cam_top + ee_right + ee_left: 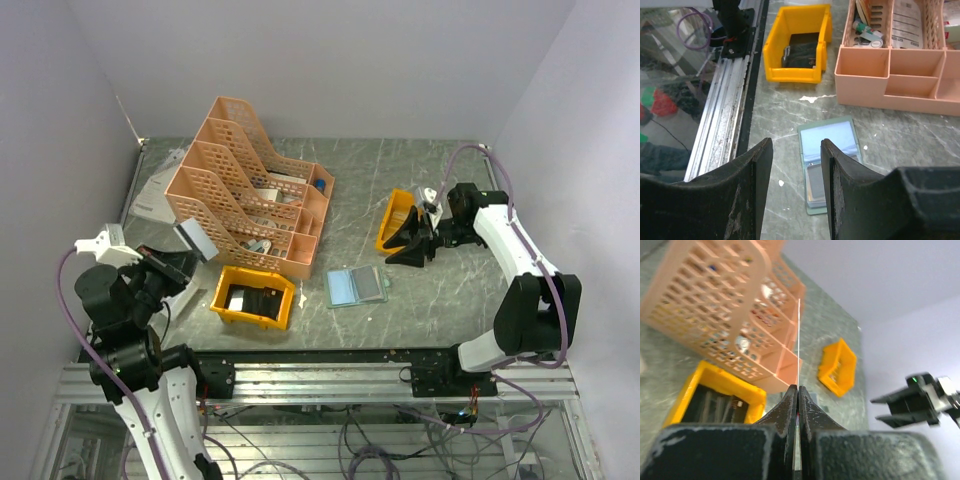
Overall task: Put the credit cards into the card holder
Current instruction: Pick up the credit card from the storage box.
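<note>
Grey-green and folded flat open, the small square card holder [355,288] lies on the marbled grey table top [440,300], between 2 orange-yellow plastic bins and near the front right corner of the peach lattice file rack [250,185]. The left gripper [798,392] is pinched tight on 1 thin, pale rectangular credit card [198,240]. Its own wrist camera sees the card edge-on, as a bright line rising from the closed fingers. From above, the card is held in the air at the rack's left end, well apart from the holder. The right gripper [796,150] hangs beside the far bin [397,220], near the holder, its fingers parted with nothing between them. The near bin [253,297] holds black objects [800,50].
</note>
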`<state>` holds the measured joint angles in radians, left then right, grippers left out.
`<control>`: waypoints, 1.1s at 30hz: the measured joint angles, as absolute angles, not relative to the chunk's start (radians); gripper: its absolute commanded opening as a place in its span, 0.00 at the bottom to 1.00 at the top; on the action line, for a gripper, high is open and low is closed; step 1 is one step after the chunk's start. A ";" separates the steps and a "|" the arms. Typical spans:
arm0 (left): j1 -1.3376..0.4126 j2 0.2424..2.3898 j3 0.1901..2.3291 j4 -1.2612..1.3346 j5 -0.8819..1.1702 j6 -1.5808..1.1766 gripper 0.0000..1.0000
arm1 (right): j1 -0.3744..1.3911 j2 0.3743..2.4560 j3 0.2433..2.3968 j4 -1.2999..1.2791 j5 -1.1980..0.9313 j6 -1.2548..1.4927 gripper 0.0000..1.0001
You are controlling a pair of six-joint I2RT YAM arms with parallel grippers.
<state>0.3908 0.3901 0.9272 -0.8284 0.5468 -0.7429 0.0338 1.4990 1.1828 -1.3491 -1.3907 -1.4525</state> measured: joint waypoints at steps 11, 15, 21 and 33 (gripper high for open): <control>0.349 0.350 0.842 -0.553 0.716 -0.856 0.07 | 0.034 1.360 1.132 -0.844 -1.179 -0.889 0.47; 0.348 0.433 0.887 -0.443 0.713 -0.913 0.07 | 0.034 1.347 1.150 -0.759 -1.151 -0.796 0.47; 0.348 0.493 0.929 -0.297 0.715 -0.982 0.07 | 0.034 1.397 1.150 -0.720 -1.157 -0.746 0.47; -0.038 0.710 0.913 -0.163 0.581 -0.979 0.07 | 0.034 1.441 1.127 -0.665 -1.163 -0.699 0.47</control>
